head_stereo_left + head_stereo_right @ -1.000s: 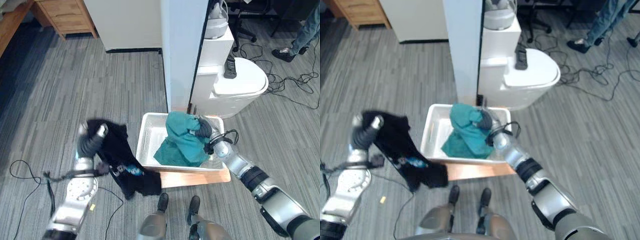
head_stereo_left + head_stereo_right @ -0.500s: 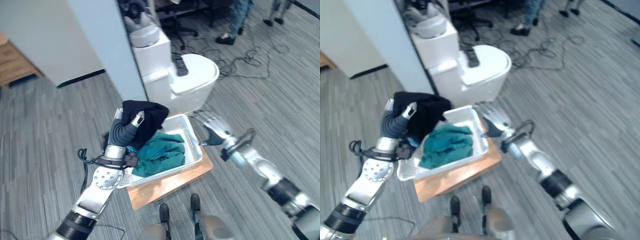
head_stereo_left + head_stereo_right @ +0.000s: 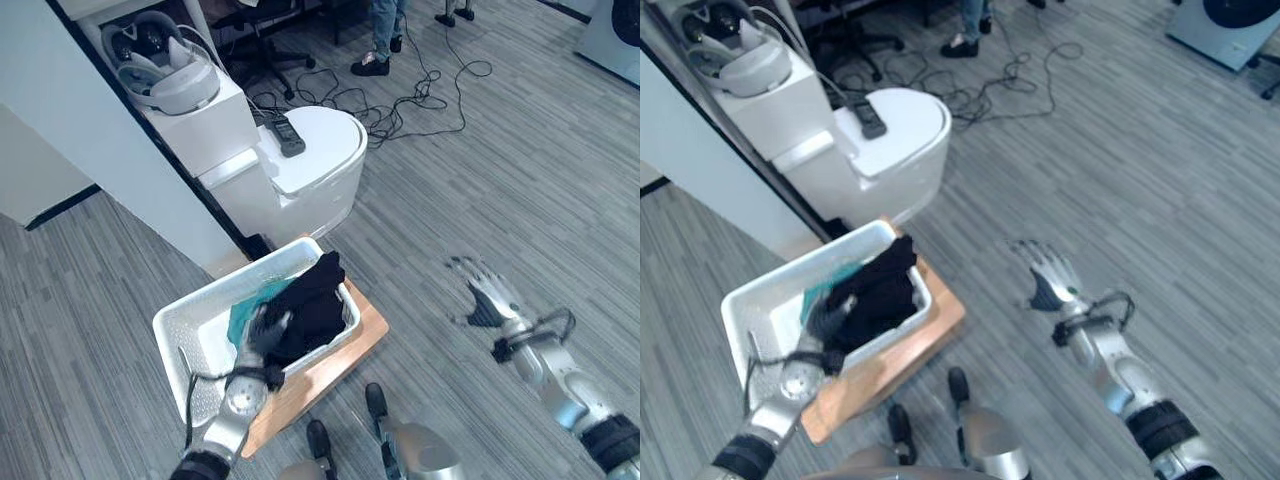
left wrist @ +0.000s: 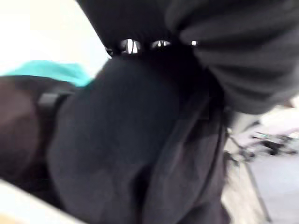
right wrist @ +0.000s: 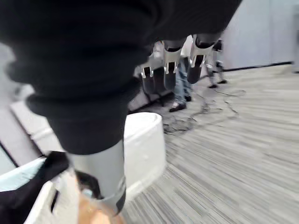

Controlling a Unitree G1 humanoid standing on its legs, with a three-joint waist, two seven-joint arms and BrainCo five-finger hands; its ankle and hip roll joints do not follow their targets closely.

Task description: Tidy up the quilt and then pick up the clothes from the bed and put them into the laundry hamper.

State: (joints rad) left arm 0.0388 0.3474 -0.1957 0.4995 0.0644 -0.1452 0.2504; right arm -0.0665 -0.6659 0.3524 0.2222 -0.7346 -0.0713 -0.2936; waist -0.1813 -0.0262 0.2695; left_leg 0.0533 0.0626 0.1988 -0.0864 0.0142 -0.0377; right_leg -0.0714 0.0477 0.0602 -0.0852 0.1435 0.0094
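Observation:
A white laundry hamper (image 3: pixel 180 322) stands on a wooden board (image 3: pixel 352 346) on the floor. A teal garment (image 3: pixel 243 314) lies inside it. A black garment (image 3: pixel 318 300) lies on top of the teal one and hangs over the hamper's right rim. My left hand (image 3: pixel 262 332) is down in the hamper, curled into the black garment (image 4: pixel 140 140), with its fingertips sunk in the cloth. My right hand (image 3: pixel 486 298) hovers over the bare floor to the right of the hamper, fingers (image 5: pixel 164 70) spread and holding nothing.
Behind the hamper stands a white round-topped unit (image 3: pixel 320 160) with a black remote (image 3: pixel 288 134) on it. Beside it a white box carries a headset (image 3: pixel 165 78). Cables (image 3: pixel 420 85) loop on the floor further back, by a person's legs (image 3: pixel 383 30).
The camera has swung round. My left hand carried the black garment from the floor side into the hamper. My right hand left the teal garment and moved out to the right, open.

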